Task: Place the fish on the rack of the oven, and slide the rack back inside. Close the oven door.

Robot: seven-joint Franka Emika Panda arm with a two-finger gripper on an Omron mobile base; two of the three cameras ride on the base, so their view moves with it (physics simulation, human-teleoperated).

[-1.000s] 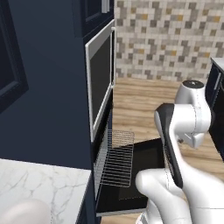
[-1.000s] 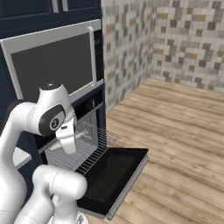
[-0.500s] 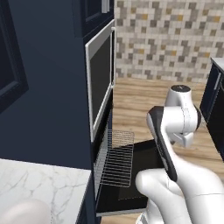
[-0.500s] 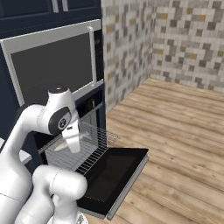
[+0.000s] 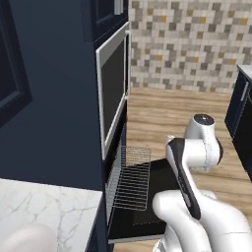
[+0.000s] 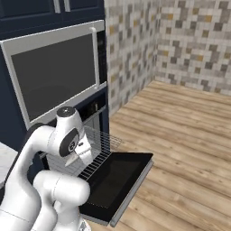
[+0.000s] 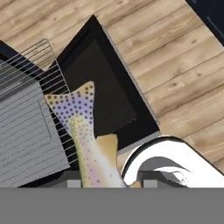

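Fish: the slender pale speckled fish hangs from your gripper, tail fin fanned toward the rack edge; you see it in the hand view.
Gripper state: clenched on the fish, the middle of its body between the finger tips.
Carry position: you hold the fish above the open oven door, beside the rack, probably so that it clears the wires before you lower it.
Rack: the flat silver wire grid is pulled out of the cavity over the door, bare; this gives you open access from above.
Oven: the dark navy built-in oven stands open.
Oven door: the wide black drop-down panel with dark glass lies level and folded down; it has to stay so until the rack is slid back.
Upper unit: the steel-framed dark-glass appliance is shut and plays no part.
Markings: no brand, label or lettering can be read on any surface.
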